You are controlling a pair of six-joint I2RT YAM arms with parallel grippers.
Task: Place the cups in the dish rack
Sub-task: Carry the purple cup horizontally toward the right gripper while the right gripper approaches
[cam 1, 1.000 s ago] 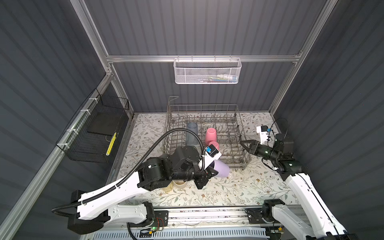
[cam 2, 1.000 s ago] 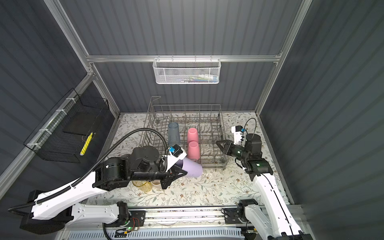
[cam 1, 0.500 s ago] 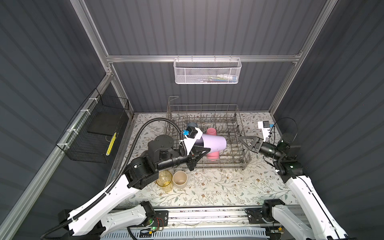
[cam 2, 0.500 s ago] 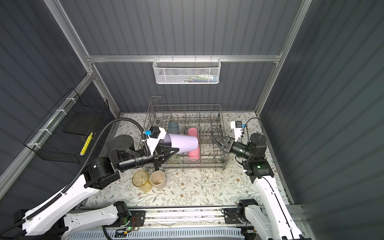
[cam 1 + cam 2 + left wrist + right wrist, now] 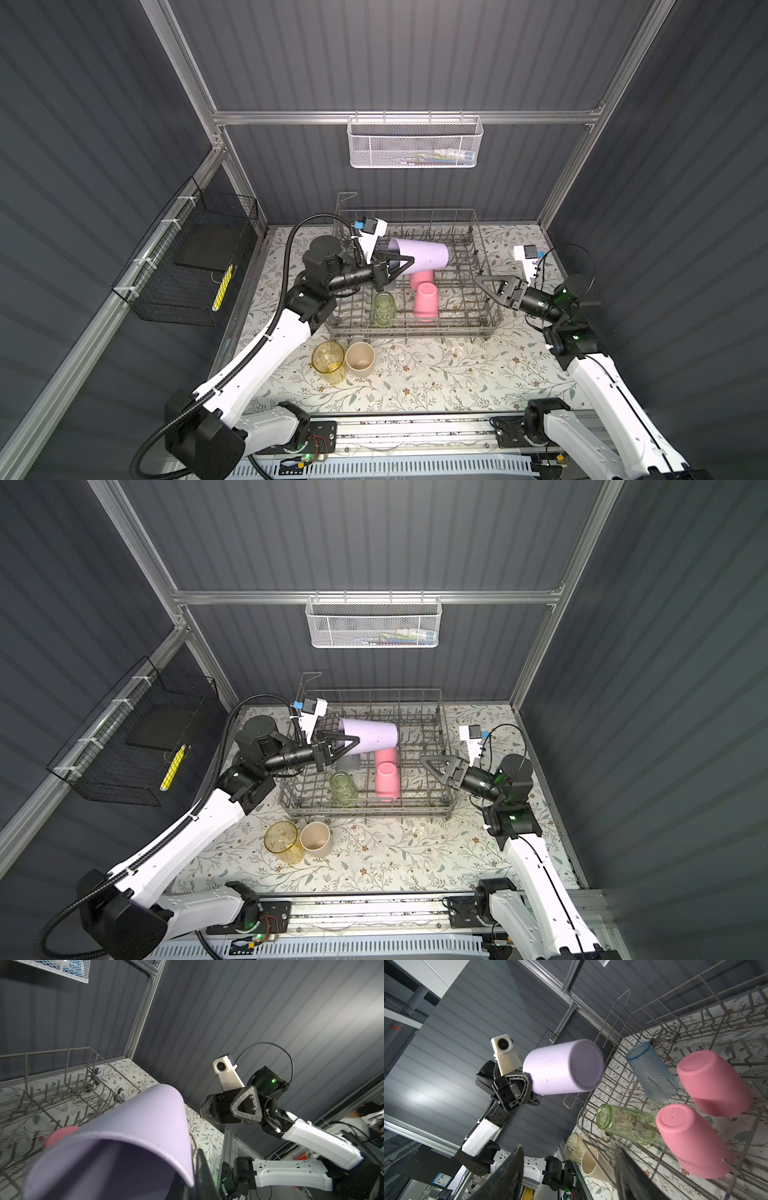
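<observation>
Nearest me on the bench [image 5: 436, 374], the yellow cup [image 5: 328, 361] and the beige cup [image 5: 360, 359] stand upright, mouths up, just beside each other and outside the dish rack [image 5: 415, 332]. When I come for one, a finger could nudge its neighbour over, as there is little room between them.

In the rack's front rows the green cup [image 5: 382, 309] and a pink cup [image 5: 426, 301] sit mouth down and tilted on the tines. Behind them are the second pink cup [image 5: 419, 277] and the blue-grey cup [image 5: 652, 1072], also inverted.

My right end effector [image 5: 484, 284] hangs at the rack's right edge with its jaws spread and nothing between them.

Above the rack's back rows, my left end effector [image 5: 399, 259] is clamped on the mouth rim of the lavender cup [image 5: 422, 255]. The cup lies on its side in the air, base pointing toward the right arm.

That grip is my worry. It pinches only a thin wall at one end, so the cup's whole length hangs off it. I judge that a quick wrist turn to bring the mouth down could swivel the cup or let it slip. A drop from there would land on the pink cups and knock them off their tines. If I lower it at an angle, the rim may catch on a tine. The right arm is also close enough to strike the base if I swing wide.
</observation>
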